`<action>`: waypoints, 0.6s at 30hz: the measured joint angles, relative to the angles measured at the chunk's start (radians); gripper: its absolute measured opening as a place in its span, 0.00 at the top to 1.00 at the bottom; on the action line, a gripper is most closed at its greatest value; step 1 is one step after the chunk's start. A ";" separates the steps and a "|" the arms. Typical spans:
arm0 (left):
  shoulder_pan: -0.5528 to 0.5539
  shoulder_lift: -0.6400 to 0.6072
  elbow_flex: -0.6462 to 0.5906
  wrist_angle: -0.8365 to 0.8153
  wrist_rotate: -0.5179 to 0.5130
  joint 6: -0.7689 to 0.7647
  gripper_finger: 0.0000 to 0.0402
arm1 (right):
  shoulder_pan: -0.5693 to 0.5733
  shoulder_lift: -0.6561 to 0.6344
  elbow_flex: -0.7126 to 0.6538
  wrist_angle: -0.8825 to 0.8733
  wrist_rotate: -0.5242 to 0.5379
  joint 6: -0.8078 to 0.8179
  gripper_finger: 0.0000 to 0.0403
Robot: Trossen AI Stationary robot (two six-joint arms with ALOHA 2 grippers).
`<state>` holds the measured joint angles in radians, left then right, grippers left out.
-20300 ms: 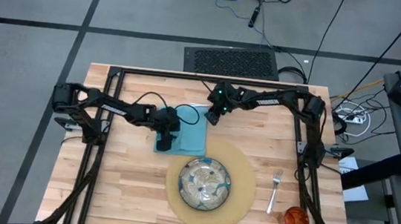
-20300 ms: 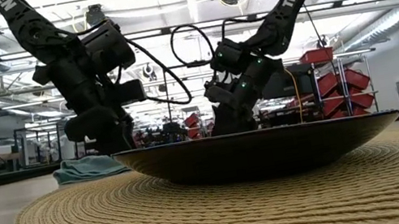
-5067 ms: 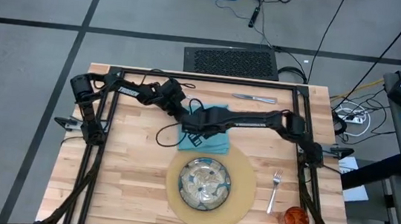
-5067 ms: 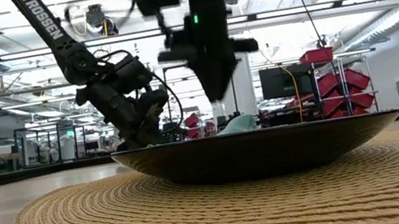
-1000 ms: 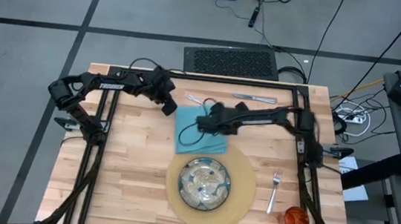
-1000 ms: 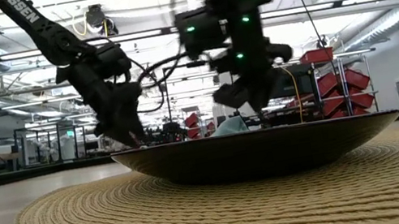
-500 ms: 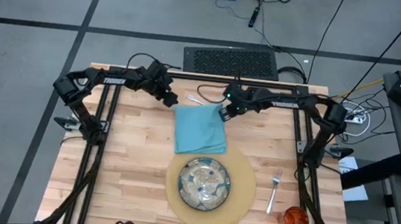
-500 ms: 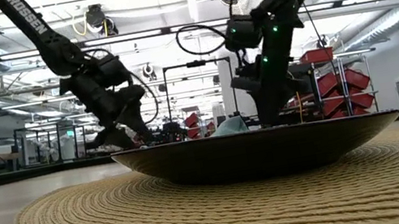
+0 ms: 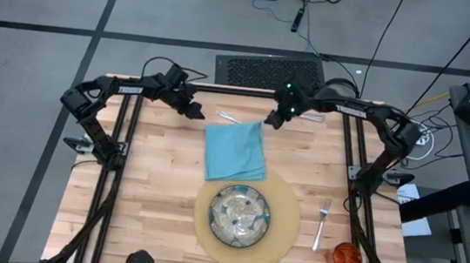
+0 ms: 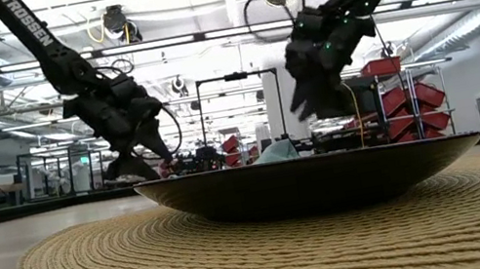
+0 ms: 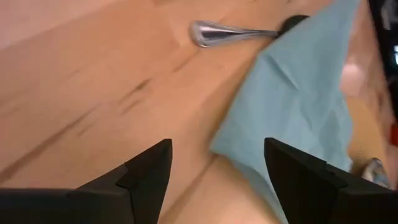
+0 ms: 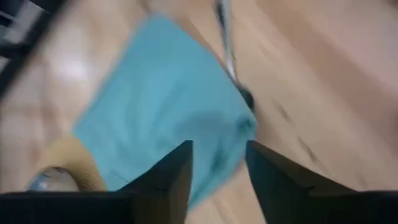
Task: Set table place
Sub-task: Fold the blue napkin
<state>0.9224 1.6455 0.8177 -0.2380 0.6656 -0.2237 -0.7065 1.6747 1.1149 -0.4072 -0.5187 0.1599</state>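
Right gripper has let go of napkin, jaws apart, empty; left gripper part open, empty. Napkin now flat above placemat; cutlery placement remains.

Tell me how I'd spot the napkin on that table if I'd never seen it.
Start at the round tan placemat with the patterned plate near the wooden table's front edge. Just behind it, toward the two arms, lies the napkin, flat. It is the only teal cloth; its neighbours are silver cutlery.
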 joint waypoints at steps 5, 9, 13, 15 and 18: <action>-0.040 0.000 0.000 0.052 0.069 -0.007 0.41 | -0.039 0.011 0.023 0.048 -0.066 0.000 0.47; -0.049 0.022 0.002 0.103 0.087 -0.034 0.41 | -0.059 0.082 0.076 0.016 -0.160 0.014 0.37; -0.046 0.083 0.001 0.120 0.094 -0.060 0.41 | -0.066 0.185 0.161 -0.099 -0.165 -0.019 0.32; -0.048 0.117 0.001 0.118 0.094 -0.065 0.41 | -0.063 0.221 0.204 -0.137 -0.169 -0.057 0.31; -0.057 0.138 0.002 0.128 0.094 -0.086 0.41 | -0.058 0.269 0.242 -0.151 -0.187 -0.087 0.30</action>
<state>0.8658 1.7838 0.8200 -0.1105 0.7599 -0.3093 -0.7647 1.9432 1.3569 -0.5579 -0.7060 0.0732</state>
